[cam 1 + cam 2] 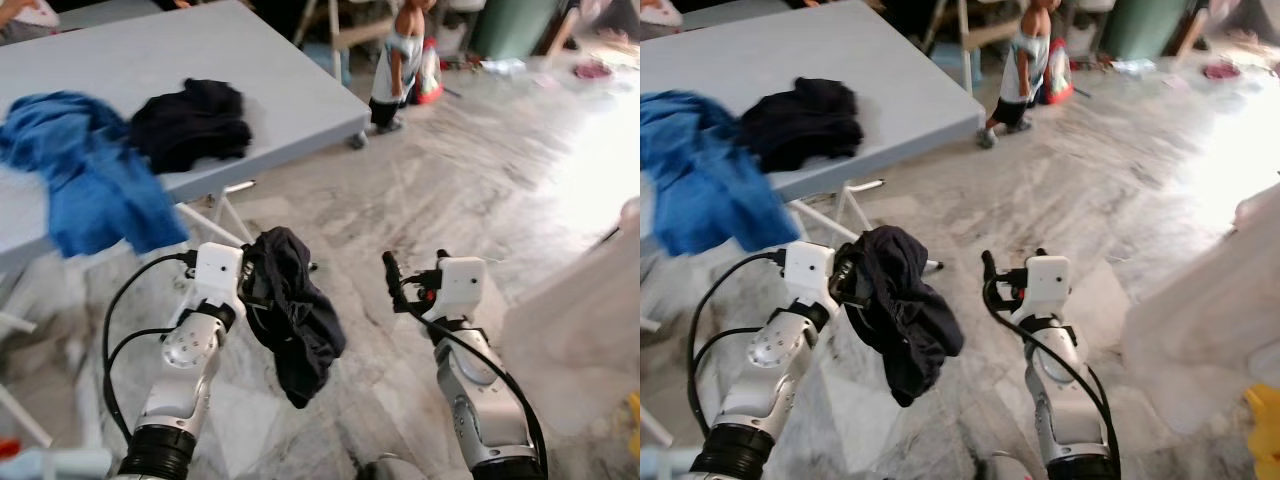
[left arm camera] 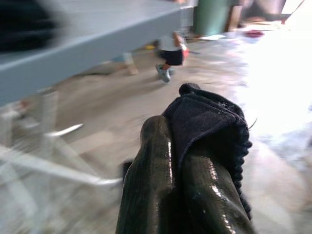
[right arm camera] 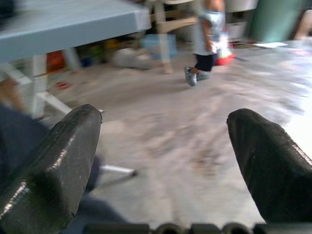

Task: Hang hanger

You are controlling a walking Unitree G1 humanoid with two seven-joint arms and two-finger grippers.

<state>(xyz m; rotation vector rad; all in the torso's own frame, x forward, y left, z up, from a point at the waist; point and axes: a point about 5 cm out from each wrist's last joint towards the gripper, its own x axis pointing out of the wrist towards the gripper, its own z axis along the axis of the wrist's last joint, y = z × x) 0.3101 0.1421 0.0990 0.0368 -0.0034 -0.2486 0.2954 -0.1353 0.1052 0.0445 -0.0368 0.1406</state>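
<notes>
- Left gripper [image 1: 244,285]: raised at the robot's left front, fingers clamped together on a dark garment [image 1: 292,318]. The cloth is bunched over the fingertips and droops below them, clear of the marble floor [image 1: 400,200].
- Right gripper [image 1: 392,278]: raised at the robot's right front, beside the hanging cloth but apart from it. Its wrist view shows both fingers spread wide with nothing between them.
- Hanger: none can be made out; if one lies inside the dark garment, the cloth hides it. No rail or hook to hang on can be seen.
- Table [image 1: 300,90], grey, past the left arm: a blue garment [image 1: 85,180] spills over its near edge; a second black garment [image 1: 190,122] lies heaped just beside it, close to the near edge.
- Person [image 1: 395,60]: small, standing on the floor beyond the table's near right corner, well apart from the robot.
- Step, by judgement: the carry stage, load in hand and the views blurred. Next move calls for locating a hanging place and steering clear of the person.
</notes>
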